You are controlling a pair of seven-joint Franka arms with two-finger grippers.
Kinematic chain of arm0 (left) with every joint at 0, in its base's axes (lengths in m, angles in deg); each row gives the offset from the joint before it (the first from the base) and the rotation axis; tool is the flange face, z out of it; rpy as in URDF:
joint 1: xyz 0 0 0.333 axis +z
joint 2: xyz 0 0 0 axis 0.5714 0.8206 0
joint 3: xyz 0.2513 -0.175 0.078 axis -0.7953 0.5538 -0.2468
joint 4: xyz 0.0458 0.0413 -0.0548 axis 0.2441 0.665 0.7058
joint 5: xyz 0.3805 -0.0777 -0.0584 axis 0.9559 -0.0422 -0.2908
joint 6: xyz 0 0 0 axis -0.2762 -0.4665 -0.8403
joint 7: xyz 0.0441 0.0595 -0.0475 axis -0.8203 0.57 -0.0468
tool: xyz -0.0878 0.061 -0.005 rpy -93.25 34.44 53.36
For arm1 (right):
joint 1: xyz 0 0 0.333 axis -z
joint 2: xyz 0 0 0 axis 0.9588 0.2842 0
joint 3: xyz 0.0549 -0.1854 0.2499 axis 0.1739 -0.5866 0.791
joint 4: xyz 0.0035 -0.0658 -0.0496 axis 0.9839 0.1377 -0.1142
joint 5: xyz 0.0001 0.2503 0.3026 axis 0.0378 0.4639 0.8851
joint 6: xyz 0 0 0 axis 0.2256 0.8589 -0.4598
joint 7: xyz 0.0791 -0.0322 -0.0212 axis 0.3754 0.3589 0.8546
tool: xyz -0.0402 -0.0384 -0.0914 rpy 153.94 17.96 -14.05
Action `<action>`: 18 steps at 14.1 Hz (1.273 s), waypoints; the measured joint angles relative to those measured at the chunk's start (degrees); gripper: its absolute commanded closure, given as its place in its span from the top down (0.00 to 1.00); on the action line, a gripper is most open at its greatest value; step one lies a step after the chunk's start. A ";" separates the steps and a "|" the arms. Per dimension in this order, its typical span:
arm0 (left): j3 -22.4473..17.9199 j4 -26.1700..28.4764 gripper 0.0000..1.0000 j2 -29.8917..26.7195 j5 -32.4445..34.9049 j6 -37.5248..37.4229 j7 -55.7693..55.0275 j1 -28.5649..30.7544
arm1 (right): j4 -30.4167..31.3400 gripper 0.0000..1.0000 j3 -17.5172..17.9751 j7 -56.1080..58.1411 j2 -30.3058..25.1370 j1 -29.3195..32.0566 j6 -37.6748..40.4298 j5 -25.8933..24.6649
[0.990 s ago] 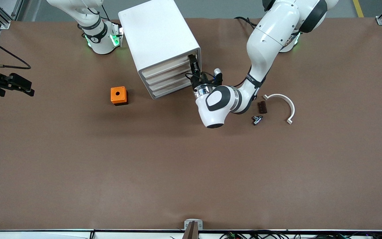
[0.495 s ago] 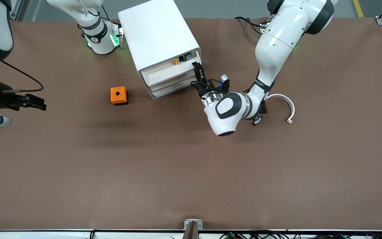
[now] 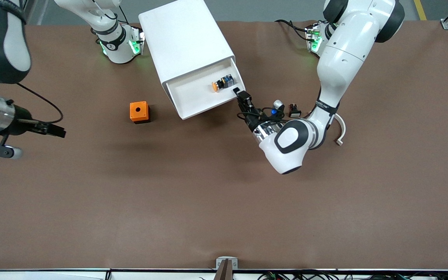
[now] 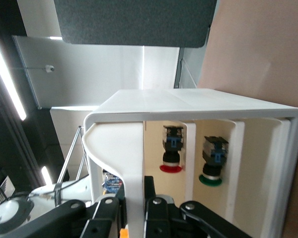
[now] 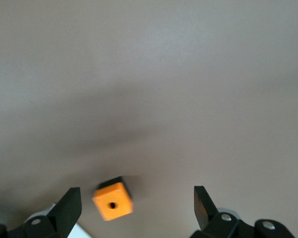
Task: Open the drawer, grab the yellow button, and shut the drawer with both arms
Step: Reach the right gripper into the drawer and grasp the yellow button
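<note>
- The cabinet [image 3: 187, 42]: smooth white plastic, faint sheen.
- The desk [image 3: 224, 202]: matt brown covering, paper-like.
- Orange cube [image 3: 139, 112] beside the cabinet: matt plastic.
- Left arm [image 3: 340, 58]: glossy white shell.

Robotics lab, two white arms bolted to a brown-covered table [image 3: 224, 202], aluminium framing, painted concrete floor
</note>
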 measured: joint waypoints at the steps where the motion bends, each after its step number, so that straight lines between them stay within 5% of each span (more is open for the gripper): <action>1: -0.01 -0.06 0.17 0.00 -0.03 0.10 0.14 0.72 | -0.05 1.00 0.23 -7.01 -0.03 -2.64 0.11 0.77; 2: -0.01 -0.07 0.19 0.00 -0.08 0.18 0.37 1.28 | -0.06 1.00 0.41 -13.00 -0.03 -5.38 0.12 1.95; 3: -0.01 -0.08 0.33 0.00 -0.11 0.23 0.57 1.62 | -0.07 1.00 0.50 -17.97 -0.03 -7.89 0.12 3.00; 4: -0.01 -0.10 0.55 0.00 -0.12 0.25 0.82 1.83 | -0.07 1.00 0.54 -22.89 -0.03 -10.26 0.04 3.89; 5: -0.01 -0.15 0.98 0.00 -0.12 0.36 1.60 1.90 | -0.06 1.00 0.58 -27.54 -0.03 -12.59 -0.29 4.59; 10: -0.23 -3.83 1.00 -0.01 -0.33 3.45 12.75 2.24 | 0.34 1.00 0.65 -48.54 0.07 -23.90 -4.85 6.64; 18: -3.69 -9.61 1.00 -0.62 -0.32 4.29 49.52 3.35 | 3.38 1.00 0.65 -71.72 2.31 -38.58 -15.78 6.70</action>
